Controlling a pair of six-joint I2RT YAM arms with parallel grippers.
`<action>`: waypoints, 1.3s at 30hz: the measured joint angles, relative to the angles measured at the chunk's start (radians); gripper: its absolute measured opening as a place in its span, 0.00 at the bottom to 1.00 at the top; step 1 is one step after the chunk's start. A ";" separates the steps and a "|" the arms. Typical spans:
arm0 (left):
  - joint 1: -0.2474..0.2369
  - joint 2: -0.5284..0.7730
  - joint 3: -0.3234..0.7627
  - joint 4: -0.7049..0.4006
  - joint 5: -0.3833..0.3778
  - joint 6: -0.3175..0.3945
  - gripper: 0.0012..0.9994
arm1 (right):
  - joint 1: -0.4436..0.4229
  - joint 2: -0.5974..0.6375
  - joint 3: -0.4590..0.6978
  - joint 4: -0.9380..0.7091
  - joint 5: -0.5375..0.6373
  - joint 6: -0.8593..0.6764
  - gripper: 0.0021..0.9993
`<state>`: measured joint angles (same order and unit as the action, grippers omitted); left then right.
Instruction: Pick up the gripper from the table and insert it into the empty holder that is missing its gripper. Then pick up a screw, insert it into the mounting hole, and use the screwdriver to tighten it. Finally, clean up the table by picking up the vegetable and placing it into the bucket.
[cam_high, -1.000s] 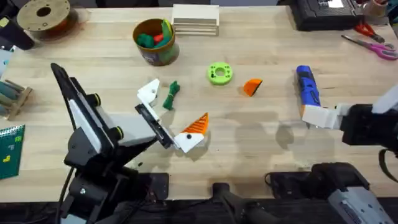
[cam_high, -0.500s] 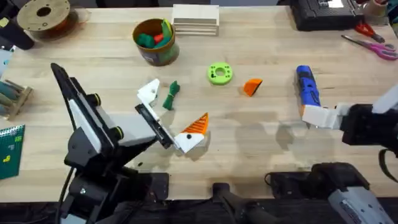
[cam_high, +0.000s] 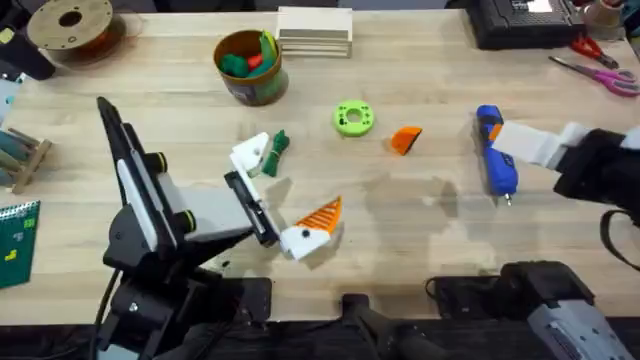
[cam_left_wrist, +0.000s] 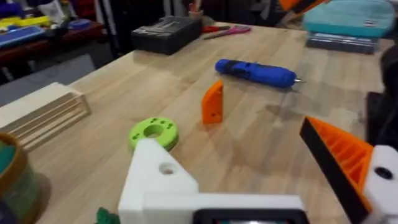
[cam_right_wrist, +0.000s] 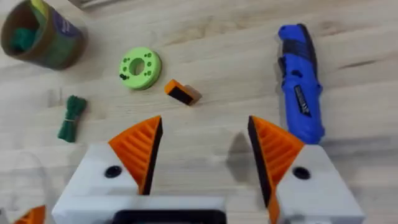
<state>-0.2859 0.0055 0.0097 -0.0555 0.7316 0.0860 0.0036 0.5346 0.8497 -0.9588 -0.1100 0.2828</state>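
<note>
Step in hand, by judgement: first one, fetching the orange finger piece (cam_high: 405, 139). Not yet picked up; lay loose on the table at about 3 o'clock of the green disc (cam_high: 352, 118), with the blue screwdriver (cam_high: 494, 151) farther out the same way. Right gripper (cam_right_wrist: 205, 149) hovered above the table with fingers spread wide, nothing between them, orange pads on both. Left gripper (cam_high: 283, 196) also spread and empty, one finger bare white: the holder (cam_high: 248, 154) missing its pad, held well above the table. Bucket (cam_high: 247, 66) sat at 11 o'clock of the disc. Next, likely: bring right gripper over the finger piece, drop, close, then carry to the bare holder.
</note>
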 joint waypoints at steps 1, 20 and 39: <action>0.000 0.000 0.000 0.000 0.023 -0.001 0.99 | 0.000 0.000 0.000 -0.006 -0.004 0.026 0.81; 0.000 0.000 0.000 0.005 0.111 -0.208 0.99 | 0.113 0.360 0.127 0.015 -0.096 -0.213 0.85; 0.000 0.000 -0.001 -0.013 0.111 -0.226 0.99 | 0.329 0.940 0.258 0.100 0.121 -0.525 0.92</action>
<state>-0.2859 0.0051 0.0090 -0.0685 0.8429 -0.1398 0.3328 1.4741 1.1076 -0.8585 0.0113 -0.2423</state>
